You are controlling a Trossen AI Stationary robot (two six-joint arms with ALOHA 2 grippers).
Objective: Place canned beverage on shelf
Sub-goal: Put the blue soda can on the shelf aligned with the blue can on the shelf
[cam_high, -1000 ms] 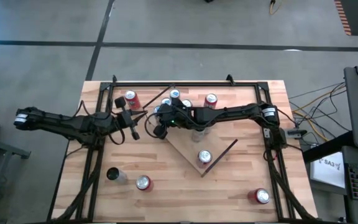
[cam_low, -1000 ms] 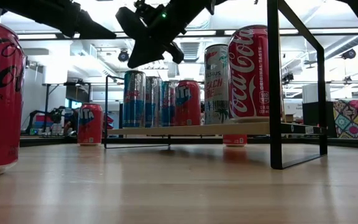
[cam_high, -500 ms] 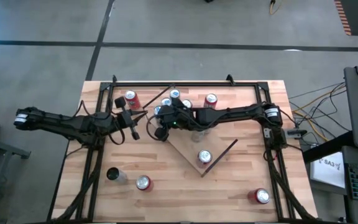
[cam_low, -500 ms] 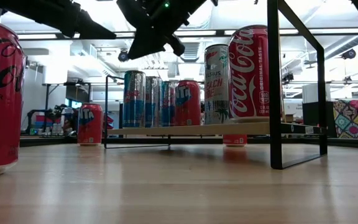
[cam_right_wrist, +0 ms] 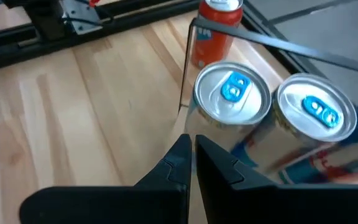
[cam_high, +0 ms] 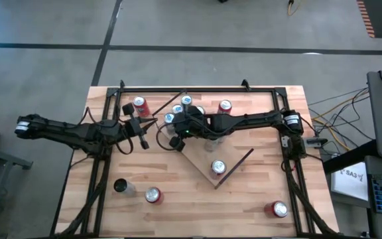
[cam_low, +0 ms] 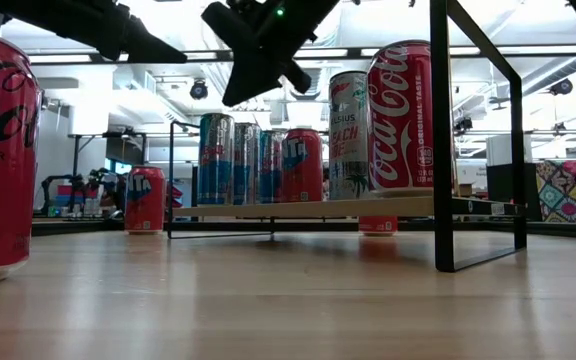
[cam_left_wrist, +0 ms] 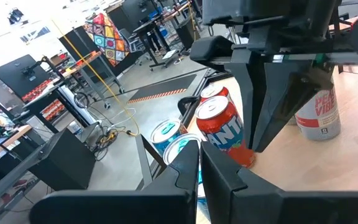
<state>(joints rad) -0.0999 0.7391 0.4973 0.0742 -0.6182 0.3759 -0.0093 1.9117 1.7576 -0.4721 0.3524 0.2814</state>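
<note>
The shelf (cam_high: 200, 155) is a light-wood board lying cornerwise on the table; it also shows in the low view (cam_low: 318, 208). Several cans stand on it: blue-topped ones (cam_high: 178, 109) at its far left corner and a Coca-Cola can (cam_high: 218, 167) near its front. My right gripper (cam_high: 176, 139) is shut and empty, above the shelf's left corner, beside the blue-tabbed cans (cam_right_wrist: 232, 93). My left gripper (cam_high: 142, 137) is shut and empty, hovering left of the shelf and facing a Fanta can (cam_left_wrist: 219, 127).
Loose cans stand on the table: a red one (cam_high: 138, 106) far left, a dark one (cam_high: 120, 186) and a red one (cam_high: 152, 194) near left, and a red one (cam_high: 278, 209) near right. A black frame (cam_low: 438, 130) rises over the table.
My right gripper has shifted a little toward the table's right edge above the shelf's left corner, staying shut. The cans have not moved.
</note>
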